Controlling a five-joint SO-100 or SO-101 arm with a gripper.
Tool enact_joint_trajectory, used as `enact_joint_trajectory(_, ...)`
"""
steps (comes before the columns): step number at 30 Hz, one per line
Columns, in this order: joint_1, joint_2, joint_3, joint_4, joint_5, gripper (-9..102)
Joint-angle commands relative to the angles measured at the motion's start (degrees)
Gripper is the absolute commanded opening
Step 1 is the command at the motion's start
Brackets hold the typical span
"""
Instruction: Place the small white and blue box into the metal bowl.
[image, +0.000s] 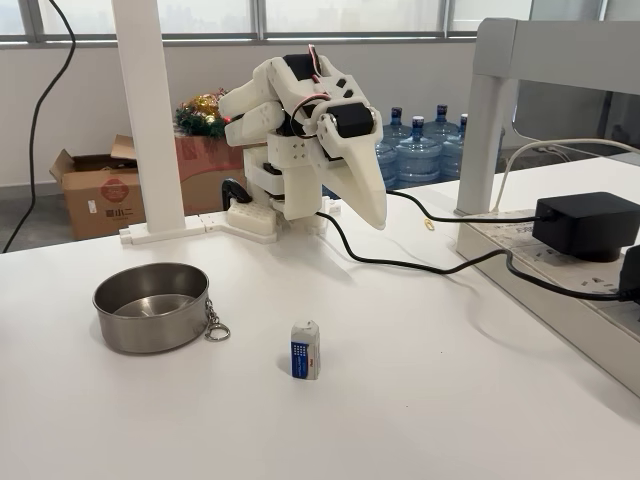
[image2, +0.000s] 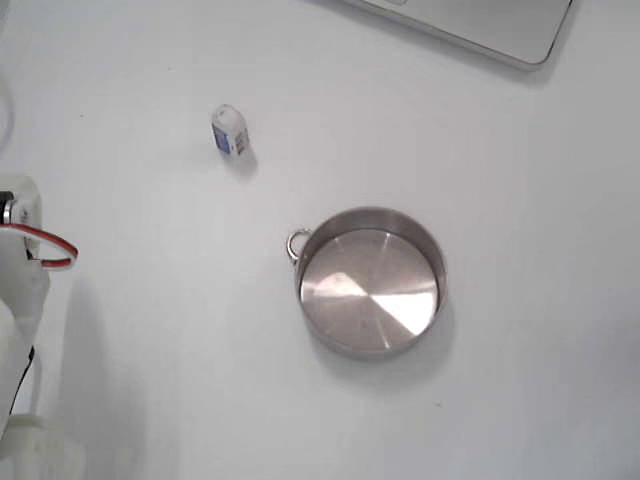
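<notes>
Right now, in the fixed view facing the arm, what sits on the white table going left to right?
Round stainless-steel bowl → small keyring chain on its rim → small white and blue box standing upright → black power adapter on the power strip.

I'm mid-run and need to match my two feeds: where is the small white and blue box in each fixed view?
A fixed view: small white and blue box stands low centre, right of the metal bowl.
A fixed view: the box lies upper left, up-left of the bowl.
Shared landmark: the bowl's keyring points toward the box.
</notes>
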Motion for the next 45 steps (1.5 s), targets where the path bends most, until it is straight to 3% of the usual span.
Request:
enact_joint_trajectory(1, 0.4, 1.0, 3.4, 0.3, 0.6, -4)
enact_joint_trajectory(31, 0.7, 1.0, 3.4, 0.1, 0.6, -4)
enact_joint_trajectory(35, 2.8, -4.8, 3.1, -1.0, 0.9, -4)
enact_joint_trajectory(40, 7.6, -18.5, -1.1, -17.1, 3.8, -4)
enact_joint_trajectory(45, 12.5, -33.8, -3.1, -37.0, 26.0, -4)
